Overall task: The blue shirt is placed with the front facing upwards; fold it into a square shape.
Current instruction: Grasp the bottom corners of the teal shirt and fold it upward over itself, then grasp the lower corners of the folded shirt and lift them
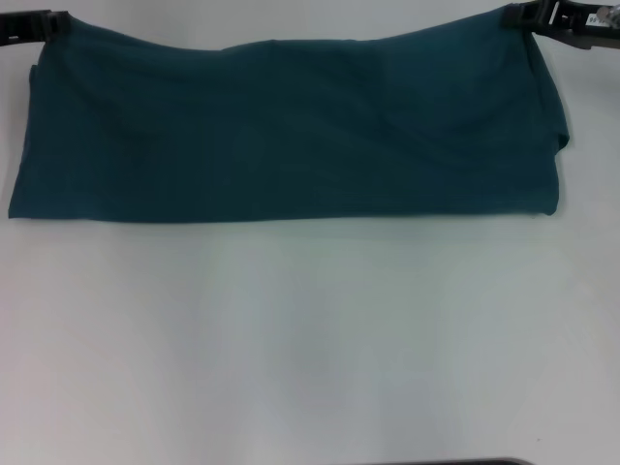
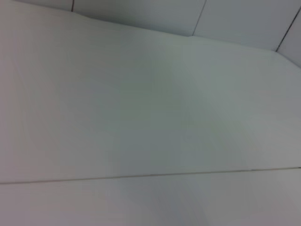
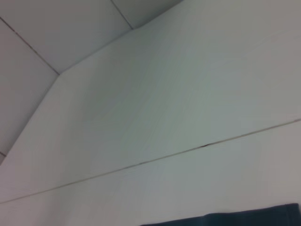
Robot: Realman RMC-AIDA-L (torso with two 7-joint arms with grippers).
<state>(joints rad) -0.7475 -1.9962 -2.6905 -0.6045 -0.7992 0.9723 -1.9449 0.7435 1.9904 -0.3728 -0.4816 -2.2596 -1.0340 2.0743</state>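
Spanning left claw, right claw: blue shirt

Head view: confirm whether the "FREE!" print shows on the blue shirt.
No: the blue shirt shows only plain teal cloth, no print anywhere.

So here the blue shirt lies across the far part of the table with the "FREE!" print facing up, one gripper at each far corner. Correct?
Not quite: no print shows. The head view shows only plain teal fabric on the blue shirt. The rest holds: it lies across the far part of the table, with the left gripper and right gripper at its far corners.
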